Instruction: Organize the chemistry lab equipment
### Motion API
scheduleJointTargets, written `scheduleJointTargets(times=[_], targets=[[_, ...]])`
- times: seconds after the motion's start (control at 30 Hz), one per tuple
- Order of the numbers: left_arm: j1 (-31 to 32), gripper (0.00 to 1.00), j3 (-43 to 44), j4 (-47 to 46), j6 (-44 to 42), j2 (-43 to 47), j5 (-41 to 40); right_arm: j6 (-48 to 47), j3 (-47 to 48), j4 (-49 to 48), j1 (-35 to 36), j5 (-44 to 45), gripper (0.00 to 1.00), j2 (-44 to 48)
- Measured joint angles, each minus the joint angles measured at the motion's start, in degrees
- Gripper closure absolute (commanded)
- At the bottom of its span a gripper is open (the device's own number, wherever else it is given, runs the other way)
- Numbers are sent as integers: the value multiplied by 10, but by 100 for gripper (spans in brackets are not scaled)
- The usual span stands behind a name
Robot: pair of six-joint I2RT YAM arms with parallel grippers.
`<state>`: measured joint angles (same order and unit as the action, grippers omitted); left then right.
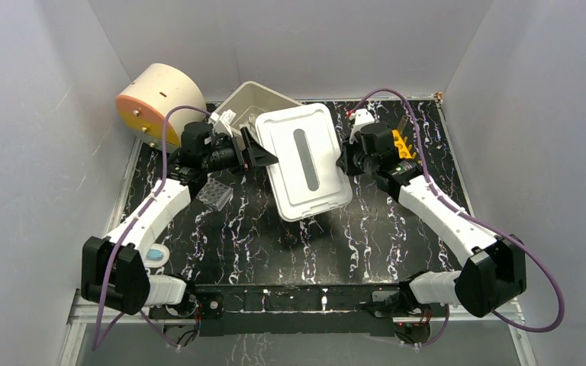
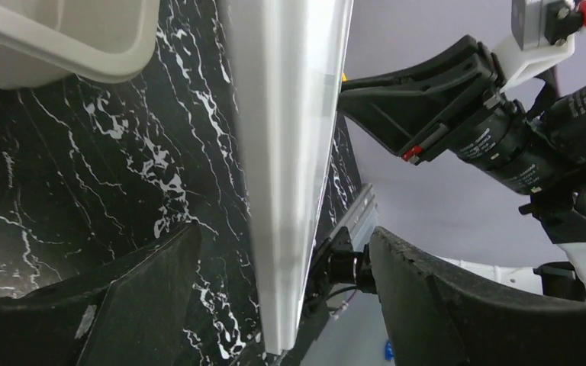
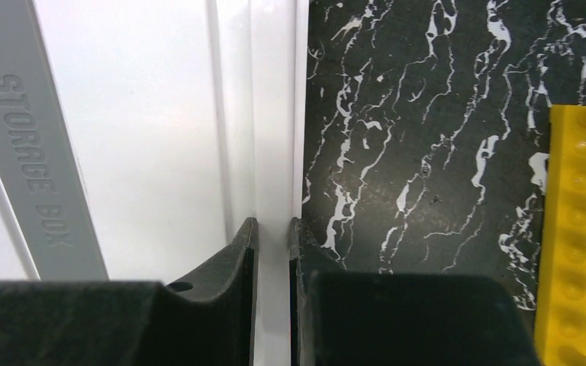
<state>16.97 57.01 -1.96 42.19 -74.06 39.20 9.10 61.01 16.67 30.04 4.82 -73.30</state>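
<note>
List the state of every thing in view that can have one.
lid: off the box, held by its right rim.
storage box: open, uncovered.
right gripper: shut on the lid's rim.
left gripper: open, its fingers either side of the lid's left edge with gaps showing.
cream cylinder: lying on its side, its orange face towards the arms.

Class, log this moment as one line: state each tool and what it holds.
left tool: open, straddling left edge of storage box lid | right tool: shut on lid's right rim | storage box: open, behind lid
</note>
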Motion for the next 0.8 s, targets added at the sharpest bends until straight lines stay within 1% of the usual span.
scheduleJointTargets(times=[0.1, 0.13, 0.23, 0.3, 0.43, 0.5, 0.53, 0.57, 0.7, 0.8], targets=[[0, 41, -5, -13, 22, -21, 24, 18, 5, -7, -18, -42, 97, -11], [0, 43, -7, -22, 30, -23, 31, 24, 7, -12, -25, -57, 97, -14], [0, 57, -15, -45, 53, -24, 49, 38, 9, -24, -43, -99, 97, -21], [0, 65, -19, -63, 68, -24, 61, 42, 13, -29, -51, -118, 97, -26], [0, 86, -23, -89, 92, -24, 79, 43, 22, -35, -59, -144, 96, -40], [0, 96, -23, -100, 101, -24, 87, 43, 26, -35, -60, -151, 94, -45], [0, 100, -23, -104, 103, -24, 90, 43, 27, -36, -61, -153, 92, -49], [0, 100, -23, -109, 107, -24, 92, 43, 30, -35, -61, -155, 87, -53], [0, 100, -22, -111, 114, -24, 92, 47, 44, -32, -61, -157, 56, -70], [0, 100, -12, -100, 116, -26, 77, 66, 62, -31, -61, -154, 42, -74]])
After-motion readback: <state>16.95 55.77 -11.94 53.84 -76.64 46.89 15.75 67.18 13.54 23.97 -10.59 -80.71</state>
